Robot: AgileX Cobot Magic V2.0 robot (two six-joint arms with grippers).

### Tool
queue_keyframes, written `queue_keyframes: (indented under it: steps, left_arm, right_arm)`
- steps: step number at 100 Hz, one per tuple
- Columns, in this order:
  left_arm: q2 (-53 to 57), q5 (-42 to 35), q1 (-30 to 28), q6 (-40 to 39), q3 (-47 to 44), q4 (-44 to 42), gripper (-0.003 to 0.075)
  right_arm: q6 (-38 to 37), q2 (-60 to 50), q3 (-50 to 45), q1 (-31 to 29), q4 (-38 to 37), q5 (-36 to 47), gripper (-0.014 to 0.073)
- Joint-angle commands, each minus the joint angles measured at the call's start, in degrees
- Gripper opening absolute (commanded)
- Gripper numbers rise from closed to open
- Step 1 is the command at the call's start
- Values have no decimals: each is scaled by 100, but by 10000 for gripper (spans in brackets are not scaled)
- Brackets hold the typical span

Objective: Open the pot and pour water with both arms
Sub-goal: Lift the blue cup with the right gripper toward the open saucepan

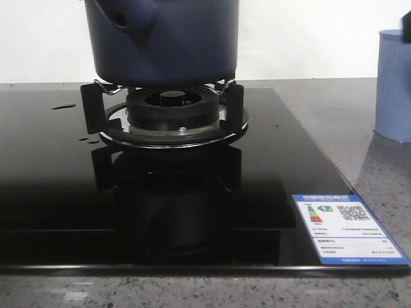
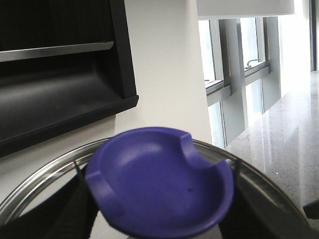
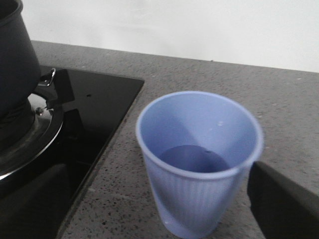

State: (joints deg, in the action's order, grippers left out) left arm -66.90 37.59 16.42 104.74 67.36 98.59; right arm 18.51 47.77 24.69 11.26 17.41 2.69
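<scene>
The dark navy pot (image 1: 160, 38) stands on the gas burner (image 1: 170, 112), its side stub (image 1: 122, 19) toward the left and its top cut off by the frame. It also shows in the right wrist view (image 3: 15, 55). My left gripper (image 2: 159, 221) is shut on the purple-blue knob (image 2: 159, 181) of the glass lid, whose metal rim (image 2: 45, 169) is raised and tilted against the wall and windows. My right gripper (image 3: 154, 199) is open around the pale blue ribbed cup (image 3: 199, 164), which holds water and stands on the counter. One finger (image 3: 284, 204) is beside the cup.
The burner sits in a black glass hob (image 1: 51, 167) with water drops (image 1: 64, 106) at its left and a label sticker (image 1: 347, 228) at the front right. Grey speckled counter (image 3: 199, 74) lies around it. The cup (image 1: 393, 83) stands right of the hob.
</scene>
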Motion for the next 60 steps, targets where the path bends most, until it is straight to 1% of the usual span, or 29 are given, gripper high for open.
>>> queue_keyframes:
  steps: [1, 11, 23, 45, 60]
  left_arm:
    - [159, 54, 0, -65, 213, 390, 264]
    - [159, 54, 0, -65, 213, 381, 264]
    - [159, 54, 0, -65, 213, 381, 264]
    - [159, 54, 0, -65, 213, 381, 264]
    - [159, 54, 0, -65, 213, 381, 264]
  right_arm:
    - [55, 349, 147, 131, 11, 791, 655]
    - [-5, 734, 147, 140, 100, 1311, 655]
    - [-5, 1092, 147, 140, 462, 1858, 655]
    - [-22, 1703, 147, 140, 462, 2721, 655]
    - [-118, 2109, 147, 140, 462, 3112, 655]
